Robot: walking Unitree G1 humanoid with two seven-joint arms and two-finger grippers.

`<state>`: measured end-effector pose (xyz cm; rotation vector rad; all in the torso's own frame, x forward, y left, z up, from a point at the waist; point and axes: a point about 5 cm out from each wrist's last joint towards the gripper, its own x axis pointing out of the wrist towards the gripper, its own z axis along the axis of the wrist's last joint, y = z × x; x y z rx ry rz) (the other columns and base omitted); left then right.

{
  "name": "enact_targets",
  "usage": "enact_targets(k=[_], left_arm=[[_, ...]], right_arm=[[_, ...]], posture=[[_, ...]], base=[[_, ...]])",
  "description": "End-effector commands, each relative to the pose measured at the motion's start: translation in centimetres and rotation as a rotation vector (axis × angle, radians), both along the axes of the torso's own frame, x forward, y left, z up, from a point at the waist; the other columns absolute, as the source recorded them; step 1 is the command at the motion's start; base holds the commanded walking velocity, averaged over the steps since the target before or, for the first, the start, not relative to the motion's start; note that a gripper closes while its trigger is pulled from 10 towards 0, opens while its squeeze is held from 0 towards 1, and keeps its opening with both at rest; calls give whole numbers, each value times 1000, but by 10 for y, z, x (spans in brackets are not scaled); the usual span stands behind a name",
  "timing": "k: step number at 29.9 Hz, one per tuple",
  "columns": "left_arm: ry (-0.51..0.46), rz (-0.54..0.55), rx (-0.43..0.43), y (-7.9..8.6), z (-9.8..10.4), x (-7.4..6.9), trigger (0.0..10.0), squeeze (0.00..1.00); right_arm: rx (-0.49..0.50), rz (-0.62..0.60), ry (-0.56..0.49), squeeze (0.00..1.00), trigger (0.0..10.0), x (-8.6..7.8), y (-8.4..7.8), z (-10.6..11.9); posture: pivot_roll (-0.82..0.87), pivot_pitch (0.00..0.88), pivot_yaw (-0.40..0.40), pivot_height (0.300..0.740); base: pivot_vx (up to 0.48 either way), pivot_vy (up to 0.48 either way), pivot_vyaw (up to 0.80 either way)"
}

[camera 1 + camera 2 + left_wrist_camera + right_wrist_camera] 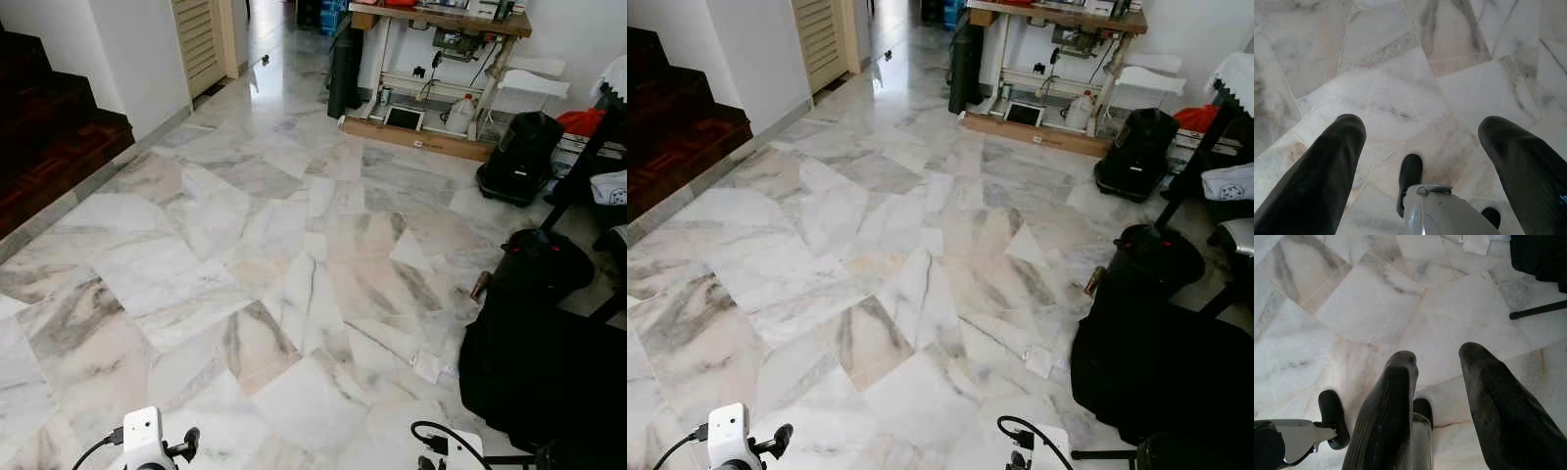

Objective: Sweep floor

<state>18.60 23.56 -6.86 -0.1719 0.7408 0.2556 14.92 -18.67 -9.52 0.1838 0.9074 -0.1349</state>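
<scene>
The pale marble floor (245, 245) stretches ahead, veined grey and pink. A small white paper scrap (428, 367) lies on it near the right side, also seen as the scrap (1476, 242). My left gripper (1422, 125) hangs low over the tiles, fingers spread wide and holding nothing. Over bare tiles my right gripper (1437, 354) is open with a narrower gap, also holding nothing. A thin black rod (1540, 309) lies on the floor just beyond it. Both wrists show at the bottom edge of the eye views: left arm (142, 436), right arm (446, 450).
A black bag or cloth heap (539, 362) and a round black object (544, 259) crowd the right side. A wooden work table (441, 20) stands at the back, with a black case (519, 157) beside it. Dark stairs (49, 137) rise on the left.
</scene>
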Motion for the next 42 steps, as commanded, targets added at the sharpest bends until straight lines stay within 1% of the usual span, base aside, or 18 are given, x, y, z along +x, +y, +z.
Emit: enact_targets(k=[1, 2, 5, 35, 36, 38, 41, 42], left_arm=[[22, -44, 82, -4, -2, -5, 10000, 0], [17, -47, 78, -4, -3, -7, 10000, 0], [25, -38, 89, -1, -5, -14, 10000, 0], [25, -38, 89, -1, -5, -14, 10000, 0], [27, -35, 75, -6, -8, -19, 10000, 0], [19, -75, 54, -18, -10, -19, 10000, 0], [13, -82, 55, -17, -10, -19, 10000, 0], [-3, -84, 56, -18, -8, -16, 10000, 0]], right_arm=[[80, 50, -133, 0, 10000, 73, -3, 35], [68, 52, -121, 0, 10000, 70, -4, 33], [19, 75, -89, 0, 10000, 64, -4, 29], [19, 75, -89, 0, 10000, 64, -4, 29], [13, 92, -105, 0, 10000, 65, -4, 30], [14, 112, -130, 0, 10000, 68, -3, 32], [17, 112, -132, 0, 10000, 68, -1, 32], [20, 114, -133, 0, 10000, 68, 0, 32]], posture=[[99, 0, -120, 740], [130, 0, -147, 740], [139, 0, -161, 740], [139, 0, -161, 740], [76, 0, -141, 740], [79, 0, -143, 740], [78, 0, -141, 740], [79, 0, -141, 740]], base=[[0, 0, 0], [0, 0, 0], [0, 0, 0], [0, 0, 0], [0, 0, 0], [0, 0, 0], [0, 0, 0], [0, 0, 0]])
